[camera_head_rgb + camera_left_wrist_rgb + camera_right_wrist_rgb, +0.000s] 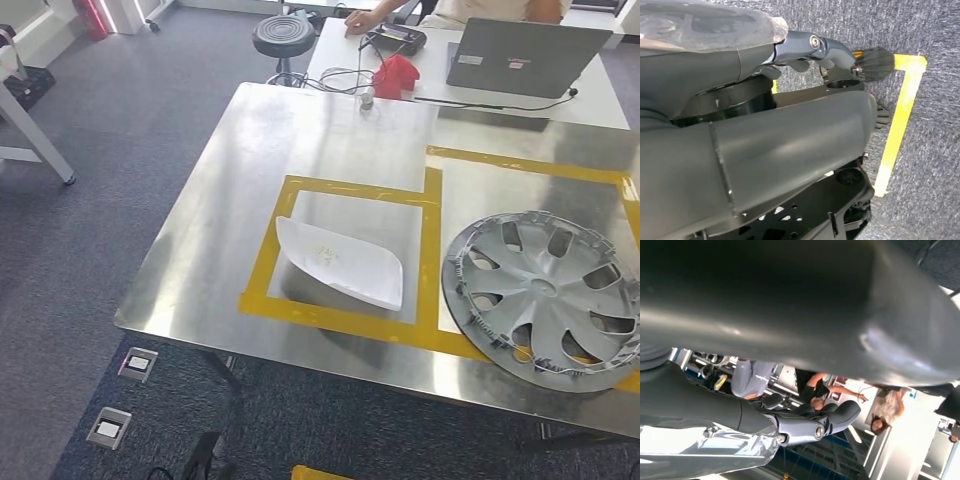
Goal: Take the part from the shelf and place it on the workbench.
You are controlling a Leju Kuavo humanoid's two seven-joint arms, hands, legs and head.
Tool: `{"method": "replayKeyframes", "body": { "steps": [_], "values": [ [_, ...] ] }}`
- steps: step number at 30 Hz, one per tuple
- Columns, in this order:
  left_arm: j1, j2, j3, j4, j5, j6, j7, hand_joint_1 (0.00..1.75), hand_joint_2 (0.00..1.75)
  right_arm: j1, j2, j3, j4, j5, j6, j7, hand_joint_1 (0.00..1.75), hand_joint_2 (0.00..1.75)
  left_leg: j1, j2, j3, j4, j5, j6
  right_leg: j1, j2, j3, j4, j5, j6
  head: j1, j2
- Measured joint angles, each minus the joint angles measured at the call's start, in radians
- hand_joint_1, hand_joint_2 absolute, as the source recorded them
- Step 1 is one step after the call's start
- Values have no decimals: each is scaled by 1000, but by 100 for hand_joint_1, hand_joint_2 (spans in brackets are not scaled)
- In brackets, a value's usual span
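The part [341, 262], a single white curved panel, lies flat on the steel tabletop [226, 190] inside a yellow taped rectangle [341, 315] toward the near edge, with nothing touching it. One silver wheel cover [549, 298] rests beside it in a second taped area toward the near right corner, its far right rim cut off by the picture's edge. Beyond the far edge, a white desk [611, 105] carries one grey laptop [522, 55], one red object [395, 75] among cables and one dark device; a person's hand [364, 20] reaches in there, the rest of the person cropped. One black stool [283, 36] stands on the grey carpet. The left wrist view shows the left hand [791, 125] over carpet with yellow floor tape [900, 120], its thumb and a dark finger extended and holding nothing. The right wrist view shows the right hand [810, 340] likewise, with blurred people behind; whether its other fingers are curled I cannot tell.
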Motion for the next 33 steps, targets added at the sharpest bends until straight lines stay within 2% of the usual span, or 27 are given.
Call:
{"method": "replayKeyframes", "body": {
  "steps": [6, 17, 25, 30, 33],
  "values": [
    [5, 1, 13, 0, -3, -6, 0, 0, 0, 82, 69, -61, 27, 54, -28, -33, 0, 0, -1, 2, 1, -1, -1, 0, -1, 2, 0, 0, -1, 0, 0, 0],
    [4, 1, 21, 0, -6, -7, 0, 0, 0, 90, 140, -110, 62, 96, -26, -24, 0, 0, -1, 5, 4, -2, -2, 0, -1, 5, 1, 0, -1, 0, 0, 0],
    [3, 1, 28, 0, -27, -9, 0, 0, 0, 9, 230, -82, 226, 106, -202, -44, 0, 0, -1, 6, 5, -3, -2, -1, -1, 6, 2, 0, -1, 0, 0, 0],
    [2, 0, 38, 0, -42, -9, 6, 0, 0, -77, 299, -51, 404, 40, -353, -114, 0, 0, -1, 6, 6, -4, -2, -1, 0, 6, 3, 0, -1, 0, 0, 0],
    [3, 1, 43, 0, -45, -9, 7, 0, 0, -117, 339, -30, 503, 16, -406, -142, 0, 0, -1, 6, 6, -4, -2, -1, -1, 6, 3, 0, -1, 0, 0, 0]
  ]
}}
